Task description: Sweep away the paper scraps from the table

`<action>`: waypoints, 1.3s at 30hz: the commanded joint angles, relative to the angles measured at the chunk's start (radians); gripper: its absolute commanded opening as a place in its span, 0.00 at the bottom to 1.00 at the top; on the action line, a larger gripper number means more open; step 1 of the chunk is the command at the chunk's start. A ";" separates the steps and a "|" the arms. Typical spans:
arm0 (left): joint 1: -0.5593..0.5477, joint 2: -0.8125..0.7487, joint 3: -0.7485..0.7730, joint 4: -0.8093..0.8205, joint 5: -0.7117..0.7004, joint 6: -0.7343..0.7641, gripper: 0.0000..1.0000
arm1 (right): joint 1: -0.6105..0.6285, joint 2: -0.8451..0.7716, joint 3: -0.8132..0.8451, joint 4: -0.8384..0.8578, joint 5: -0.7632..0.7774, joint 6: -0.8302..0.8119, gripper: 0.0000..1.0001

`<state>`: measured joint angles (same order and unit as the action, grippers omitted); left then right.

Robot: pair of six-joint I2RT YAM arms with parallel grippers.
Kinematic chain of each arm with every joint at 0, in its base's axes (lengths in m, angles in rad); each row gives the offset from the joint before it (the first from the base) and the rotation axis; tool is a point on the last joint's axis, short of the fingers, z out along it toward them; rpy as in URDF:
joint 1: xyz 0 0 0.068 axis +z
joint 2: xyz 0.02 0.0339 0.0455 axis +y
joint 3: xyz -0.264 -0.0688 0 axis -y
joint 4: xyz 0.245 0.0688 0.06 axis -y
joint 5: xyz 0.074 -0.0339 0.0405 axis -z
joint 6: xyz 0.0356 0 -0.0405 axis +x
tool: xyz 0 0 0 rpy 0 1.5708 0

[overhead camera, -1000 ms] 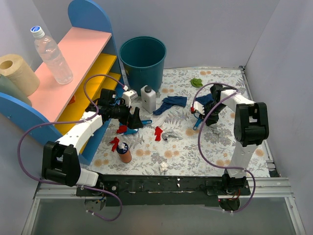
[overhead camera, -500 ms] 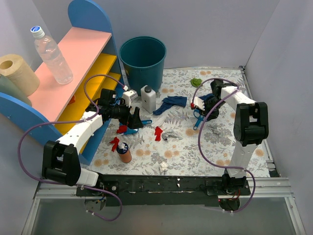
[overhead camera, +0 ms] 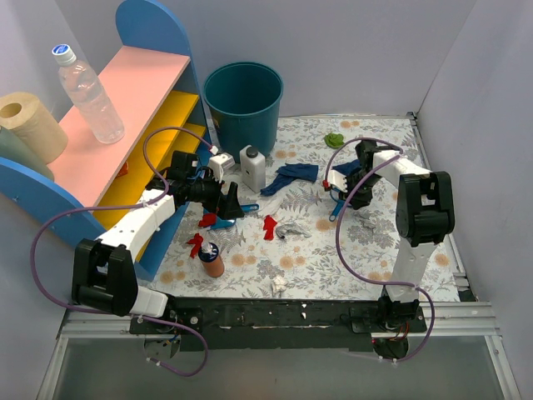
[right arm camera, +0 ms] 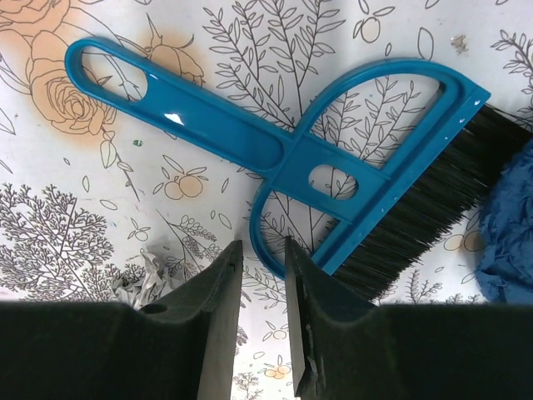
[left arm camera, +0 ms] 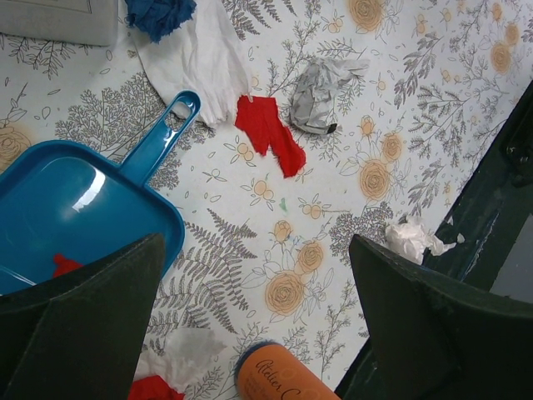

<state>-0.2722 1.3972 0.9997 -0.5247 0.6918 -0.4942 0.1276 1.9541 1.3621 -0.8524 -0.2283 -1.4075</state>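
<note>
Paper scraps lie scattered over the table (overhead camera: 400, 258): green (overhead camera: 335, 140), dark blue (overhead camera: 296, 173), red (overhead camera: 269, 225), silver-grey (overhead camera: 293, 229) and white (overhead camera: 280, 284). In the left wrist view I see the red scrap (left arm camera: 268, 133), the silver-grey one (left arm camera: 321, 83) and the white one (left arm camera: 414, 239). My left gripper (overhead camera: 229, 204) is wide open and empty, hovering beside the blue dustpan (left arm camera: 75, 208), which holds one red scrap (left arm camera: 65, 265). My right gripper (right arm camera: 262, 250) hovers at the loop of the blue hand brush (right arm camera: 275, 150), jaws narrowly apart with the loop's rim between them.
A teal bin (overhead camera: 243, 100) stands at the back. The pink-and-yellow shelf (overhead camera: 125, 108) with a water bottle (overhead camera: 87, 92) is on the left. An orange bottle (overhead camera: 213, 260) and a white box (overhead camera: 252, 167) stand on the table. Grey walls close in both sides.
My right gripper barely moved and stayed over the brush. The left arm, the dustpan and the scraps have not moved.
</note>
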 commanded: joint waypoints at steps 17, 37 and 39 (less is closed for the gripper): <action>-0.004 -0.047 0.047 -0.058 0.014 0.147 0.89 | 0.024 -0.188 0.035 -0.243 -0.241 0.103 0.01; -0.173 -0.081 0.252 -0.018 0.021 0.313 0.98 | 0.053 -0.242 0.439 -0.455 -1.018 0.430 0.01; -0.174 -0.037 0.321 -0.014 0.038 0.280 0.98 | 0.066 -0.251 0.422 -0.445 -1.071 0.435 0.01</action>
<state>-0.4412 1.3235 1.1973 -0.5739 0.7078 -0.2234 0.1791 1.7393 1.7859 -1.2736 -1.0534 -1.0050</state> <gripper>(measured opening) 0.981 0.029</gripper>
